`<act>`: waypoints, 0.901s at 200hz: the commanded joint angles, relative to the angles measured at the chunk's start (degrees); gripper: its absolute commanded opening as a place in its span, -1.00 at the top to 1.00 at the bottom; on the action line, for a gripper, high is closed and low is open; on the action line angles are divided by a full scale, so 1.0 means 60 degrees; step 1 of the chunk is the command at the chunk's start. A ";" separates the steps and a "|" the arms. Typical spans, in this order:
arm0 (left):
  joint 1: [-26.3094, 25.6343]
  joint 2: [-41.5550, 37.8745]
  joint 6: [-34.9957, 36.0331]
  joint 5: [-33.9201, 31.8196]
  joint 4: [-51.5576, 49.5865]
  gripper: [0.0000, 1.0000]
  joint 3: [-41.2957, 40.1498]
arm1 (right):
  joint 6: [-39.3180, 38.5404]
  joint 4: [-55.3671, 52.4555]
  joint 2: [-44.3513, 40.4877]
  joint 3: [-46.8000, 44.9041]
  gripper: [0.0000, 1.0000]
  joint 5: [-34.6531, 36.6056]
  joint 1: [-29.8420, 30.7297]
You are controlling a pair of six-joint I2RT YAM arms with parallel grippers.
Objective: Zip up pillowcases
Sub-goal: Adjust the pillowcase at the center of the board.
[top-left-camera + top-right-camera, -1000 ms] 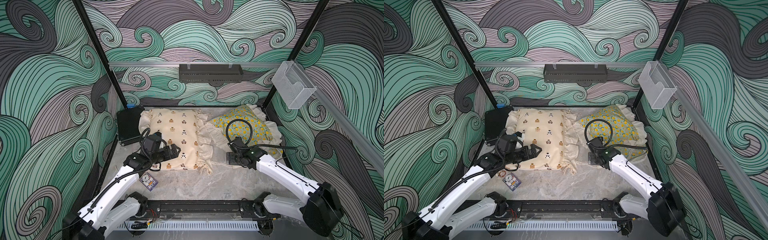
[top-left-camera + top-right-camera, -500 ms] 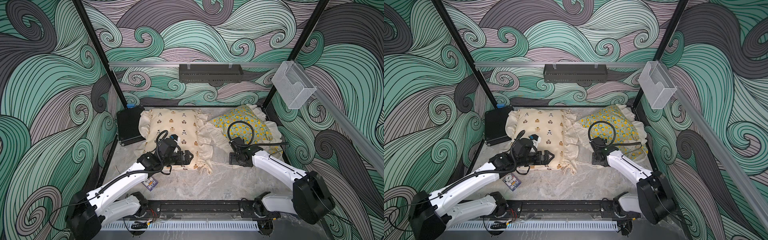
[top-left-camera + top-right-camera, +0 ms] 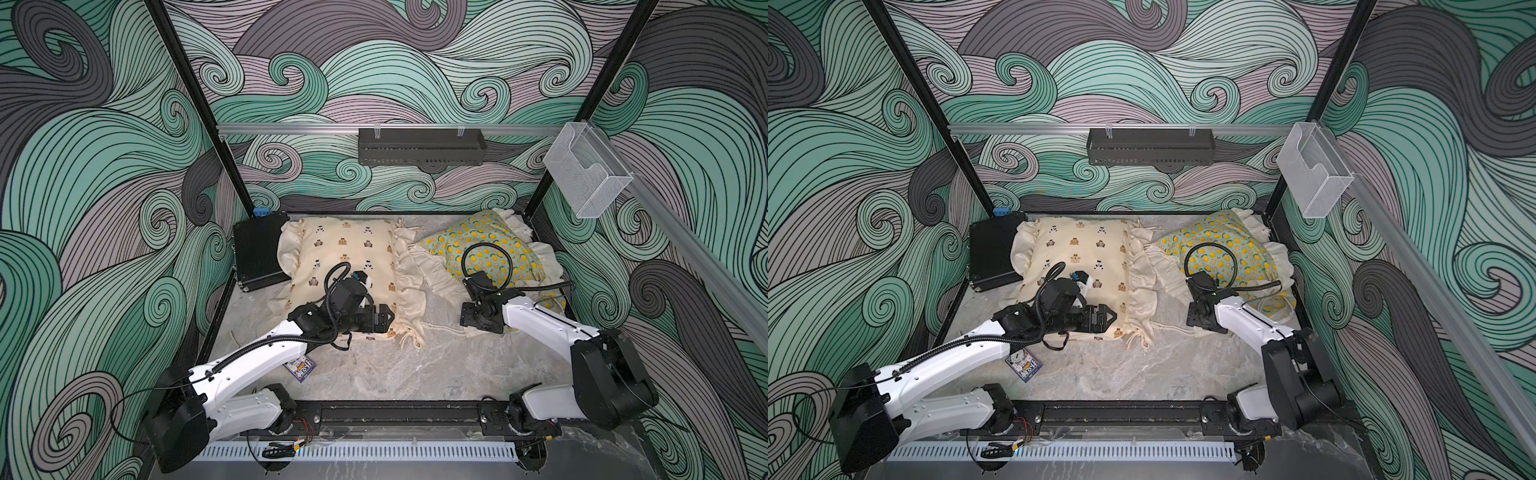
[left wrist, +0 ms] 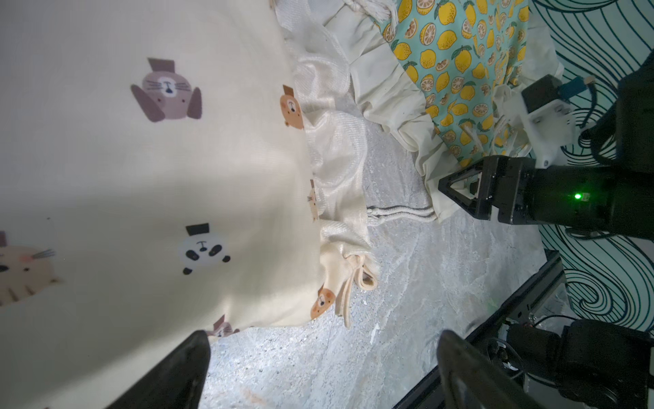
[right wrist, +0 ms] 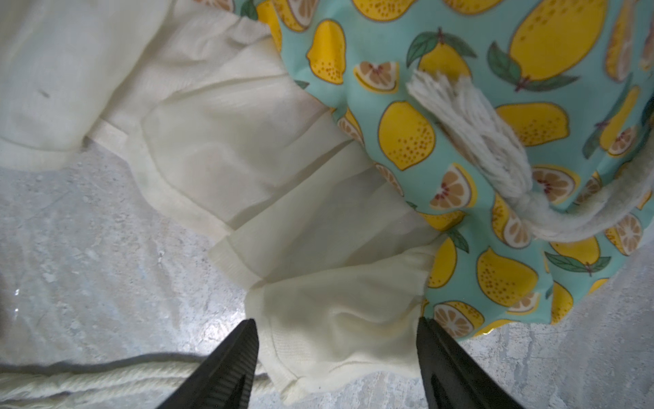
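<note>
The large cream stuffed fabric pillowcase with animal print (image 3: 345,249) lies at the back of the grey marbled surface (image 3: 395,365). The smaller stuffed teal lemon-print pillowcase (image 3: 486,232) lies just beside it. The left end effector (image 3: 388,318) hovers with its jaws wide over the cream pillowcase's near edge. The right end effector (image 5: 334,325) stands open, with the lemon pillowcase's cream ruffle (image 5: 336,336) between its fingers. What the black perforated tray (image 3: 419,147) on the back rail holds cannot be seen.
</note>
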 commanded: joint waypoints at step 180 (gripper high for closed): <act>-0.0096 -0.0332 0.0108 -0.0698 -0.0259 -0.97 0.0390 | 0.0457 0.1310 0.0692 -0.0408 0.26 -0.1682 -0.0065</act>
